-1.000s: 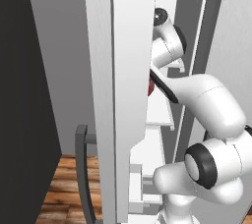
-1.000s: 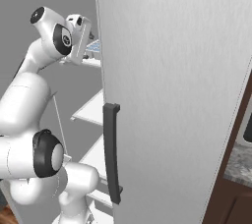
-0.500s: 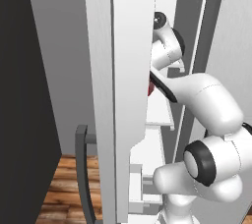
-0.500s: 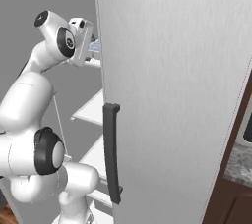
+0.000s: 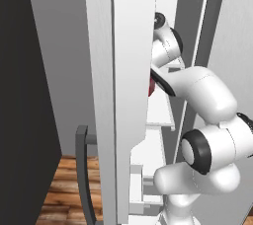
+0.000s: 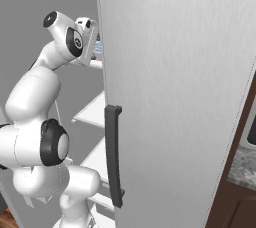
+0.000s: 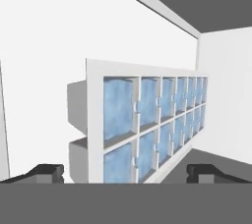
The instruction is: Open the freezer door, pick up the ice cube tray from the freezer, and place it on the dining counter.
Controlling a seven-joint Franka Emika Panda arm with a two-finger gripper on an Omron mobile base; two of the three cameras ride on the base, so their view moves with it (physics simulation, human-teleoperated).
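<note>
The freezer door (image 5: 99, 95) stands swung open, edge-on in the left base view, with its dark bar handle (image 5: 81, 169) low on the left. My arm reaches into the freezer (image 5: 160, 113) at upper-shelf height. The ice cube tray (image 7: 147, 125), white with a grid of pale blue cubes, fills the middle of the hand view, lying close ahead on a white shelf. My gripper (image 7: 125, 174) is open, and the tray's near end lies between the two dark fingertips (image 7: 47, 171) without touching them. A sliver of the tray (image 6: 97, 48) shows beside my hand (image 6: 88, 34).
A red carton (image 5: 151, 87) sits behind the arm on a lower shelf. The plain wider door (image 6: 175, 97), shut, with its dark handle (image 6: 114, 157), hems the arm on the right. A stone-topped counter corner (image 6: 245, 164) shows far right; I cannot tell which counter.
The hand has pushed a little deeper into the freezer toward the tray. The jaws stay wide and the door has not moved.
</note>
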